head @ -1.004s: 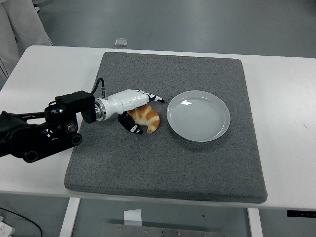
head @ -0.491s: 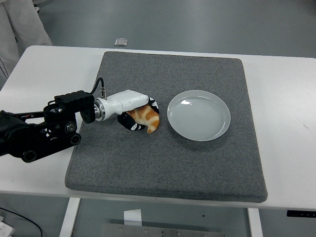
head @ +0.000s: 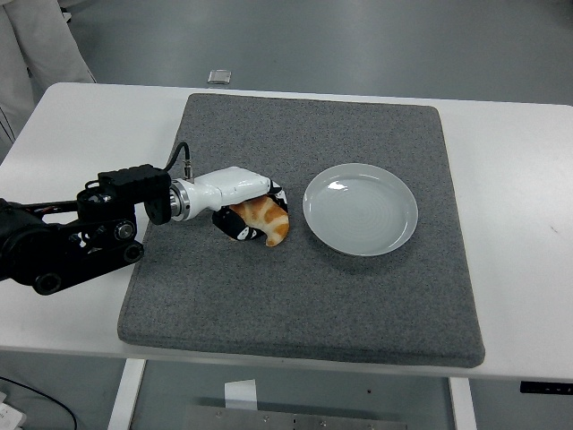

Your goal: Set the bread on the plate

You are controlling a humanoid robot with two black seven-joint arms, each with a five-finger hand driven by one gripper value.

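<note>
Nearest, bare grey mat (head: 295, 305) runs to the table's (head: 519, 269) front edge, then the left hand (head: 243, 204) curls its fingers closed around the bread (head: 266, 218), just left of the plate (head: 360, 209) holding nothing, with open mat stretching beyond both.

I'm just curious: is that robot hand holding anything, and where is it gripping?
The left hand grips the croissant by its left end, fingers curled over it.
</note>
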